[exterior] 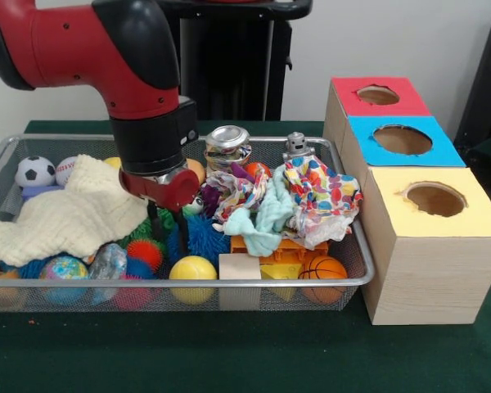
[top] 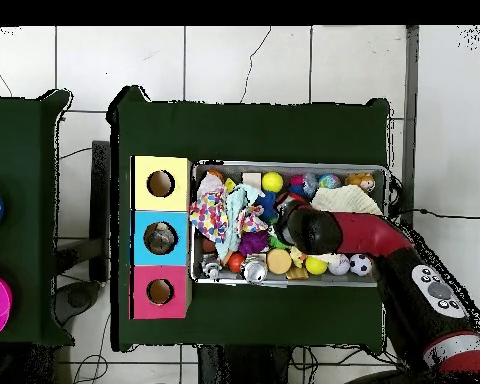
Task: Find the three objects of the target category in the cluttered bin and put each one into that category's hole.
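Front view, largest first:
Table (exterior: 229, 360): one, covered in dark green cloth, filling the lower frame.
Arm (exterior: 90, 41): one, red and black, entering from the upper left and reaching down into the bin.
Bin (exterior: 344, 282): one wire-mesh tray, left and centre of the frame, crowded with clutter.
Boxes: three wooden, in a row at the right, each with one round hole on top; yellow top (exterior: 434, 201) lowest in the frame, blue top (exterior: 403, 141) in the middle, red top (exterior: 378, 96) highest.
Cloths: one cream knit cloth (exterior: 74, 214) at the bin's left; one spotted multicolour cloth (exterior: 321, 196) at its right; one pale teal rag (exterior: 262, 221) between them.
Balls, those that show: one football-patterned ball (exterior: 34, 171) at upper left of the bin; one yellow ball (exterior: 192, 270), one globe-patterned ball (exterior: 63, 270) and one small basketball (exterior: 322, 268) along the lower rim; spiky balls in blue (exterior: 204, 236), red (exterior: 144, 252) and green beneath the arm.
Other items: one crushed silver can (exterior: 227, 145), one small grey robot figure (exterior: 297, 147), one wooden block (exterior: 239, 268).
Claw (exterior: 168, 233): one, its dark fingers set wide apart, tips down among the spiky balls at the bin's centre; whether they grip anything cannot be told.
Target category: the frames do not show which it is.
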Controlling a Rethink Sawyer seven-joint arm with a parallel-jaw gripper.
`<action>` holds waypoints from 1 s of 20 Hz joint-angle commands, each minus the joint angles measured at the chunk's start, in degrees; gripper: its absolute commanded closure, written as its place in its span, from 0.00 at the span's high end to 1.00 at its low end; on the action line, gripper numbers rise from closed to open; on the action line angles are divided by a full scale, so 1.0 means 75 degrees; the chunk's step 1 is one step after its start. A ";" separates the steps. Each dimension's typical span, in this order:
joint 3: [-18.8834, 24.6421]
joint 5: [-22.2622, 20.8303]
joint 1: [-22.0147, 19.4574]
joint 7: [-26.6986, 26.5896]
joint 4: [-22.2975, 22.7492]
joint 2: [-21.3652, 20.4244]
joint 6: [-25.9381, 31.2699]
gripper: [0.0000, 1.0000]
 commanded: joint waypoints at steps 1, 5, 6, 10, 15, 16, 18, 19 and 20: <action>0.0578 -0.0616 0.0152 -0.2671 -0.0481 -0.0620 0.1240 1.00; 0.0600 -0.0797 0.0223 -0.2667 -0.0417 -0.0974 0.1330 1.00; 0.0620 -0.0830 0.0192 -0.2694 -0.0436 -0.0997 0.1361 1.00; 0.0756 -0.0913 0.0032 -0.2853 -0.0544 -0.1012 0.1432 1.00; 0.0667 -0.1282 0.0101 -0.2862 -0.0842 -0.0813 0.1200 1.00; 0.0686 -0.1337 0.0069 -0.2933 -0.0909 -0.0756 0.1173 1.00; 0.0628 -0.1417 0.0022 -0.2920 -0.0996 -0.0570 0.1145 1.00; 0.0543 -0.1444 0.0013 -0.2809 -0.0982 -0.0498 0.1128 1.00; 0.0468 -0.1487 0.0007 -0.2700 -0.0956 -0.0446 0.1080 1.00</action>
